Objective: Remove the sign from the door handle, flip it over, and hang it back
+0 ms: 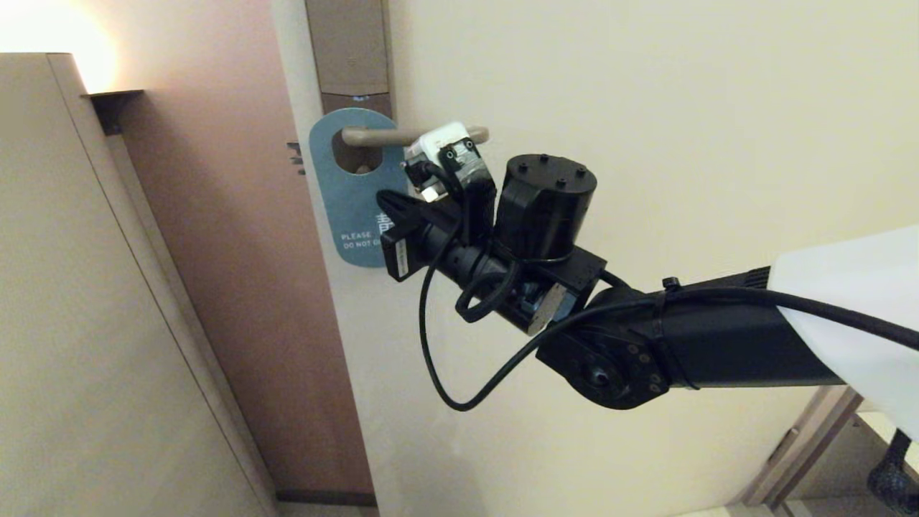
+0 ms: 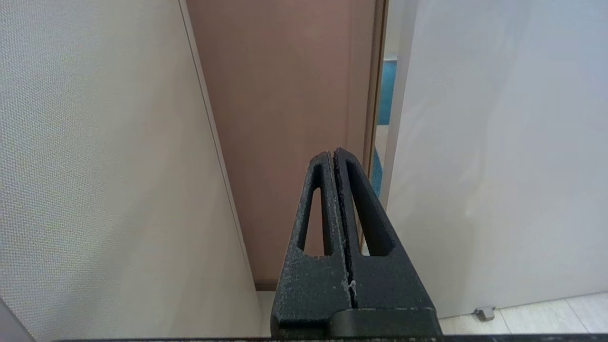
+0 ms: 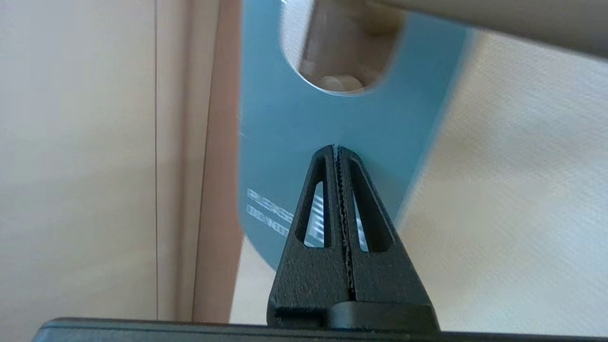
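My right arm reached in from the right side of the head view, forearm nearly level and the wrist bent so that my right tool [image 1: 391, 203] pointed up and leftward at the door [image 1: 646, 108]. Its two fingers were clenched flat against each other with nothing between them, as the right wrist view made plain [image 3: 336, 148]. The tip sat in front of the blue face of the sign [image 1: 352, 208], below its oval hole and beside the printed words; I could not tell whether it touched the sign or only hung just before it.

The sign hung on the door handle [image 1: 380, 135], blue side out, the lever passing through its hole. The handle ran level from the tall brownish lock plate [image 1: 350, 47] above it, its rounded end partly hidden behind the camera on my wrist [image 1: 449, 154]. A black cable [image 1: 431, 337] looped loosely under the wrist.

My left tool [image 2: 335, 153] was parked low, out of the head view, fingers pressed together and empty, pointing at the brown panel [image 2: 285, 118] beside the door's edge.
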